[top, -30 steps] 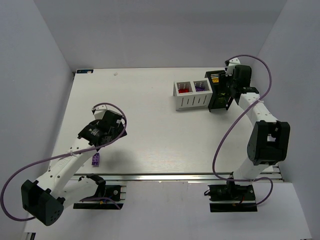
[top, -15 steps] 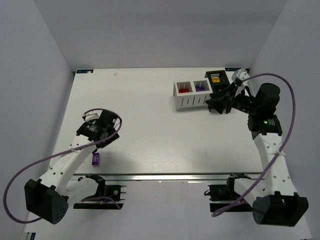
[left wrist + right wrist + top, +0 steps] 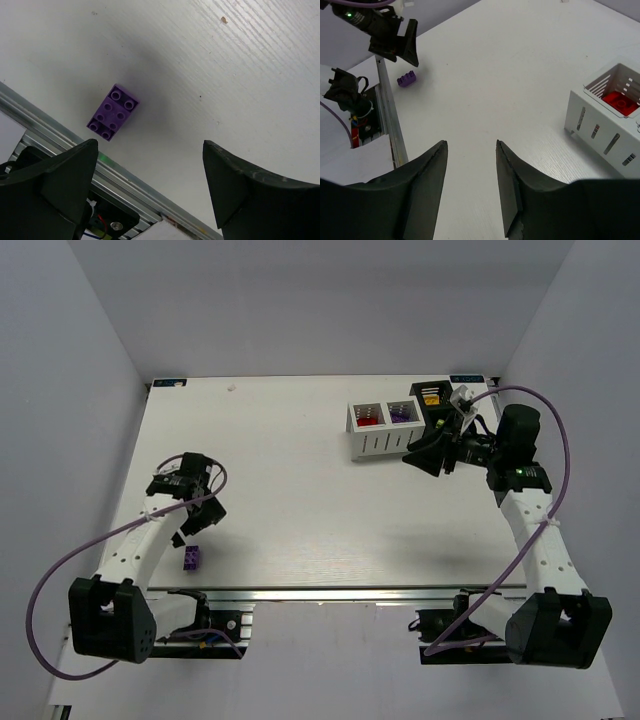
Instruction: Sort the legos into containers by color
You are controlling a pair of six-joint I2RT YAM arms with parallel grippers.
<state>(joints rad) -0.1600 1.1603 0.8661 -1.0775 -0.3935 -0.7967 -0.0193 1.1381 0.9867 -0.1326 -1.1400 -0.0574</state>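
The wide white wood-grained surface (image 3: 300, 500) is nearly bare, so I judge the sorting to be close to its end. Just beyond the right end effector (image 3: 418, 457) stands the white slatted-sided plastic box with two square compartments (image 3: 383, 445). Red bricks (image 3: 367, 418) lie in the compartment farther from that end effector and purple bricks (image 3: 401, 413) in the nearer one. The slightly taller black slatted bin (image 3: 418, 390) stands against the box, on the far side of the same end effector, and shows yellow pieces (image 3: 431, 397) inside. The right end effector's jaws stand partly apart with nothing between them, and it points back across the surface toward the other arm.

The left end effector (image 3: 198, 527) hovers with its jaws spread wide and empty. Just below it, a little toward the near edge rail and off to one finger's side, lies one small purple studded plastic brick (image 3: 190, 558), studs up, flat on the surface and touched by nothing. It is the only loose brick I can see. What seems left is to grasp it and carry it to the purple compartment, well away on the far right.
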